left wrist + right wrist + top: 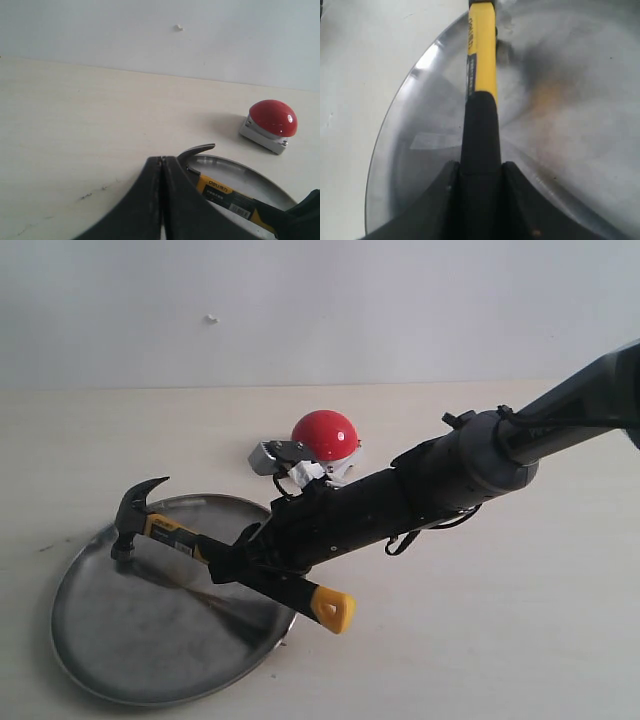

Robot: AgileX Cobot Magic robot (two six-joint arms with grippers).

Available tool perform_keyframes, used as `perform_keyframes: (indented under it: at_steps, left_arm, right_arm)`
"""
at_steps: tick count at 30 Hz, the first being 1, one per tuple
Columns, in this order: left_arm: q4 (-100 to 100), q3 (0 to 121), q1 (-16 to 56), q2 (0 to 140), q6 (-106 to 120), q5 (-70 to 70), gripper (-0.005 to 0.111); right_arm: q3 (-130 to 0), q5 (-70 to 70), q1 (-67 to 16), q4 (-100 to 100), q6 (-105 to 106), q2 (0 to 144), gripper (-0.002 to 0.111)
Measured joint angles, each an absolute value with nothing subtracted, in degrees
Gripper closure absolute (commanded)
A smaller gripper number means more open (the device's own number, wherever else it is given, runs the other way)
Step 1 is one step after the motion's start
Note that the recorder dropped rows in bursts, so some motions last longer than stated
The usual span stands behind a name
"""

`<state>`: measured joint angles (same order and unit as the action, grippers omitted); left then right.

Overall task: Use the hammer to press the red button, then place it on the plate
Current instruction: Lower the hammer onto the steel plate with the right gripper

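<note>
A pale, cream-coloured tabletop [520, 630] with a faint wood grain is seen across the lower part of the exterior view. It is met at its far edge by a plain whitish wall [400, 310], matte and unpatterned. A small white speck [211, 317] is seen on the wall, a little above the table line. A few short dark scuff marks [45, 547] are found on the tabletop towards the left of that view. The scene is lit evenly and softly, and only diffuse shadows are cast on the surface.
</note>
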<state>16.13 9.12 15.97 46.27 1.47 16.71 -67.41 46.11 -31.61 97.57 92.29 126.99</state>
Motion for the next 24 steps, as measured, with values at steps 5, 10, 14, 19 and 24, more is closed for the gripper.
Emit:
perform_keyframes:
  at_steps: [5, 10, 14, 19, 24]
  left_arm:
    - [16.1, 9.1, 16.0, 46.3, 1.5, 16.7, 0.107]
    - [16.1, 9.1, 16.0, 46.3, 1.5, 16.7, 0.107]
    - [16.1, 9.1, 16.0, 46.3, 1.5, 16.7, 0.107]
    - [16.1, 9.1, 16.0, 46.3, 1.5, 16.7, 0.107]
    - [16.1, 9.1, 16.0, 46.3, 1.5, 16.7, 0.107]
  right_arm:
    - [-67.4, 45.7, -31.6, 97.6, 92.2, 127.0, 0.108]
    - [-67.4, 45.3, -31.6, 97.9, 91.3, 127.0, 0.108]
    - [-67.4, 45.3, -31.6, 98.0, 90.8, 127.0, 0.104]
    - [-67.4, 45.3, -31.6, 98.0, 90.5, 127.0, 0.086]
    - [-67.4, 45.2, -31.6, 98.1, 90.5, 127.0, 0.069]
